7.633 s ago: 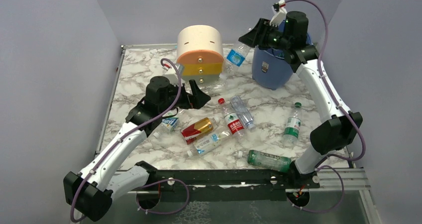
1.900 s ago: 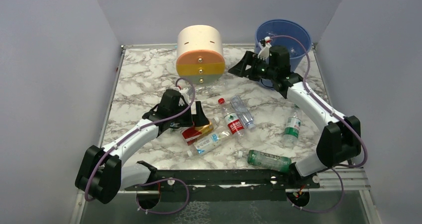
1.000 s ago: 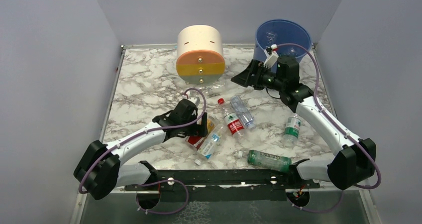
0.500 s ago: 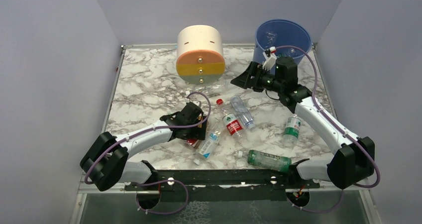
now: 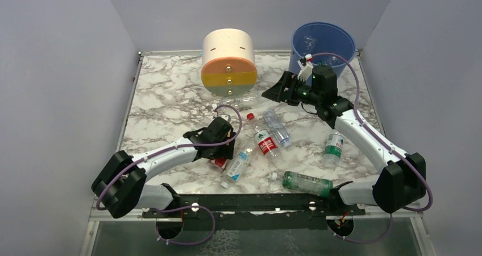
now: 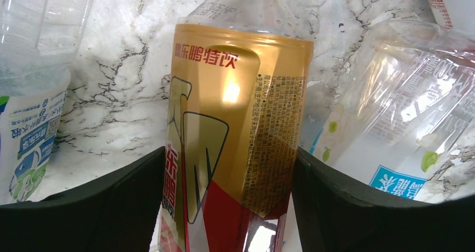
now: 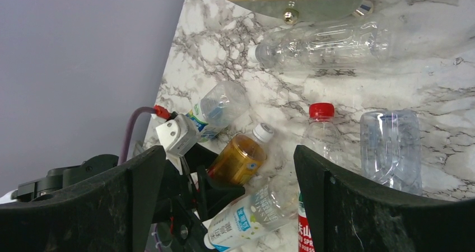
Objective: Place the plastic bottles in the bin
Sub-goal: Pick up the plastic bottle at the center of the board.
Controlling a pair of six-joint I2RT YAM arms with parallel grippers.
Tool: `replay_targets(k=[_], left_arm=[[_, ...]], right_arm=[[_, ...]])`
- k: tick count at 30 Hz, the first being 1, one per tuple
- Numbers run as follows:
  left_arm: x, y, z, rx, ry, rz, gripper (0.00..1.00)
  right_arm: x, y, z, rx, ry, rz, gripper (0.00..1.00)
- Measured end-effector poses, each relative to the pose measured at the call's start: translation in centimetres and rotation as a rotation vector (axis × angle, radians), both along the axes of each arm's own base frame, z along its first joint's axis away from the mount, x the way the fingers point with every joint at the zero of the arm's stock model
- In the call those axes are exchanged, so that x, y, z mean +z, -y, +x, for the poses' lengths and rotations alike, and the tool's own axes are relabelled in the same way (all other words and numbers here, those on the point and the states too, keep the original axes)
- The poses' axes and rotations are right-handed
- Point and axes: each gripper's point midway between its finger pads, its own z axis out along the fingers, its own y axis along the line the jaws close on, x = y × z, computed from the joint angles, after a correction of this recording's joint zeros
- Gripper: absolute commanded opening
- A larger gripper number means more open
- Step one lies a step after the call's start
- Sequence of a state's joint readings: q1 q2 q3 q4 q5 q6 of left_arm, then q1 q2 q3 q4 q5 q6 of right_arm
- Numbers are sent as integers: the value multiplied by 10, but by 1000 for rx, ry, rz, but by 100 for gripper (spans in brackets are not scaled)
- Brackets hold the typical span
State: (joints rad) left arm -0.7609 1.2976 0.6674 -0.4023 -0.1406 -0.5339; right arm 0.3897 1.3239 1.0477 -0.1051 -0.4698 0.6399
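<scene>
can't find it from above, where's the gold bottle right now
Left wrist view: the gold bottle lies on the table between the left fingers, which press its sides, with a blue-label bottle close on its right in that view.

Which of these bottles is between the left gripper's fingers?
The clear plastic bottle with the gold-and-red label: it alone sits in the left gripper, fingers against both its sides; the rest lie outside.

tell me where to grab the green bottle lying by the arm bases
Take the green bottle around its middle, from straight above. It lies on its side, long axis left to right, so closing across its near and far sides would likely span the narrow round body.
</scene>
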Motion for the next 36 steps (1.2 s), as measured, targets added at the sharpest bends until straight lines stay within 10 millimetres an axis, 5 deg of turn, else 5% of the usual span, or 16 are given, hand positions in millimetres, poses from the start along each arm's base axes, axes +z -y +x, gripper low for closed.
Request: replay_targets(k=[12, 36], left_arm=[[14, 4, 4, 4, 31, -30, 59], [77, 24, 13, -25, 130, -180, 58]], right_arm=[[-2, -2, 0, 4, -5, -2, 88], [-2, -3, -2, 10, -5, -2, 88]])
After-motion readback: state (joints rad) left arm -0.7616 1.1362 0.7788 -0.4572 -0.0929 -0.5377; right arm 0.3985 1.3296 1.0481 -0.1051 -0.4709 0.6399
